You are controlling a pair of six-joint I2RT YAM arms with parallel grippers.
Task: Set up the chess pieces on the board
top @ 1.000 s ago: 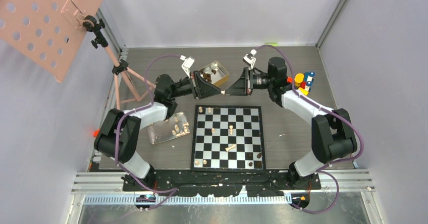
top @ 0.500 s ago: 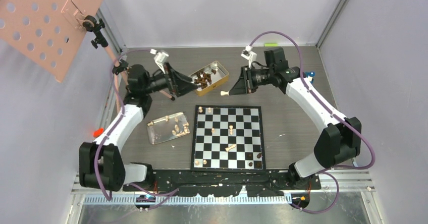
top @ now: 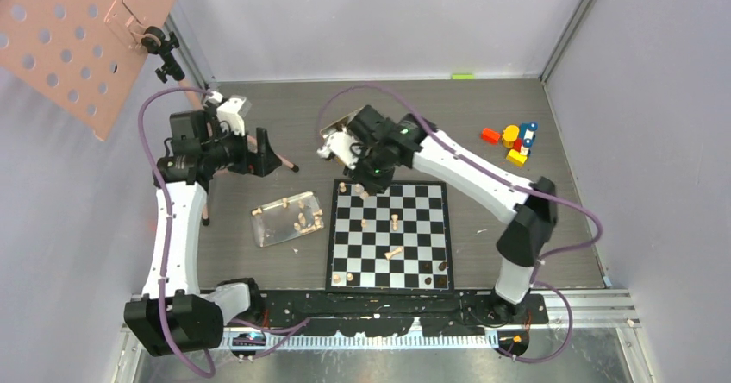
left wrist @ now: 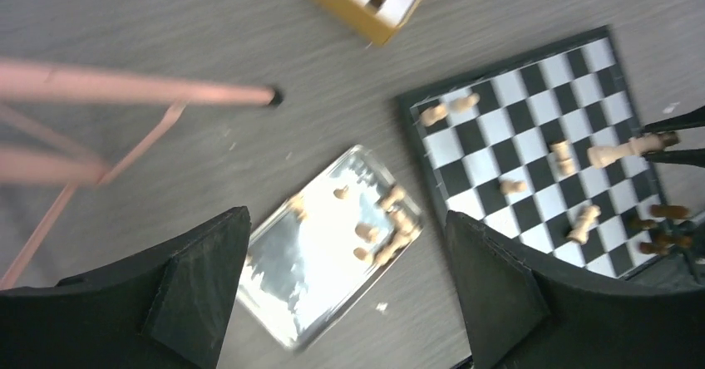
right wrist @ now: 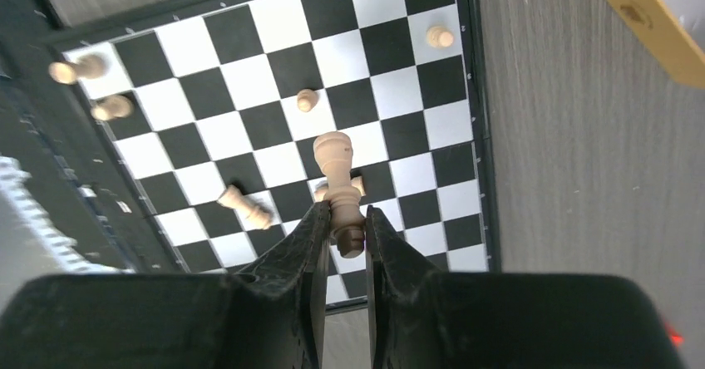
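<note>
Pale chess piece point(right wrist: 335, 165) clamped in right claw point(right wrist: 342, 219) above board point(right wrist: 208, 95), several others point(right wrist: 308, 99) scattered on it; more pale pieces point(left wrist: 363, 232) in clear tray point(left wrist: 283, 290); left claw point(left wrist: 345, 223) spread wide over tabletop point(left wrist: 166, 20).

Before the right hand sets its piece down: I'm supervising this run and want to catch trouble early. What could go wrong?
1. The right hand pinches the pale piece only near its head, so it may tilt or slip on release.
2. A second piece sits on the board just beneath it in the wrist view; lowering there could knock it over.
3. A toppled piece lies close by and could get bumped or rolled.
</note>
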